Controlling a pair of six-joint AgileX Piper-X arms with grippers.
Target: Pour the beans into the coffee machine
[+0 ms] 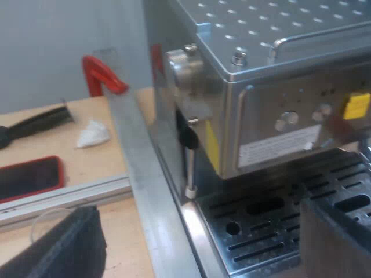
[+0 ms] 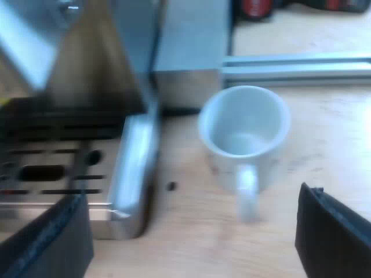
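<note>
Your left end effector [image 1: 197, 249] hangs wide open and empty, low over the drip tray [image 1: 272, 226] of the espresso machine [image 1: 278, 116], whose body rises just beyond. Your right end effector [image 2: 191, 243] is equally spread, holding nothing, above bare bench [image 2: 324, 168]. Ahead, an upright white mug [image 2: 246, 130] stands just beside the tray's metal edge.
</note>
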